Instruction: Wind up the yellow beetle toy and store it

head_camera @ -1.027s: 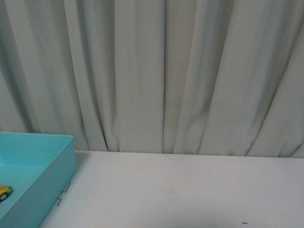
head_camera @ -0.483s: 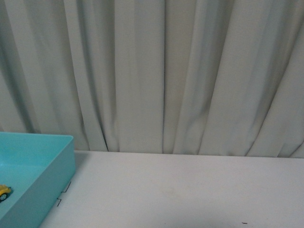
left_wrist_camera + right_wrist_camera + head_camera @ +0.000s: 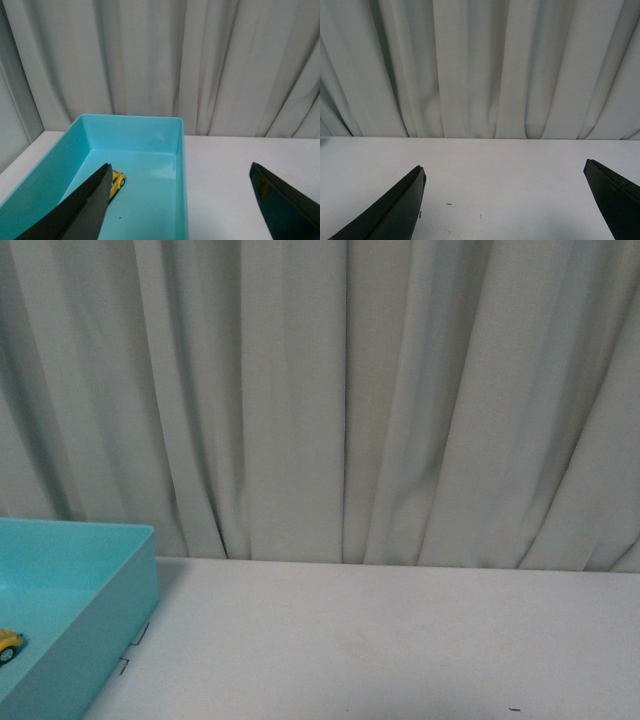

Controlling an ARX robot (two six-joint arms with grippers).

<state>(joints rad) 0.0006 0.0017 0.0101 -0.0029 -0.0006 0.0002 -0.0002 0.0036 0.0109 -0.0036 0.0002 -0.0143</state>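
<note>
**One toy, already in the bin**

One container sits at the far left of my table (image 3: 400, 630): a turquoise bin (image 3: 150, 131), rectangular with high walls. Lying on its floor is the yellow beetle toy (image 3: 116, 180), near the middle and touching nothing of mine. From my body camera only a sliver of the car (image 3: 9, 644) shows at the picture's left edge.

Both my arms are held above the table. My left gripper (image 3: 180, 200) hangs over the bin's near end with its jaws spread wide and nothing between them; one dark finger (image 3: 85, 210) partly covers the toy in that wrist view. My right gripper (image 3: 505, 200) is likewise spread wide and holds nothing, hovering over bare white tabletop to the right of the bin.

Behind everything hangs a pale pleated curtain (image 3: 340, 400). A few tiny dark specks (image 3: 449, 204) mark the table surface.
</note>
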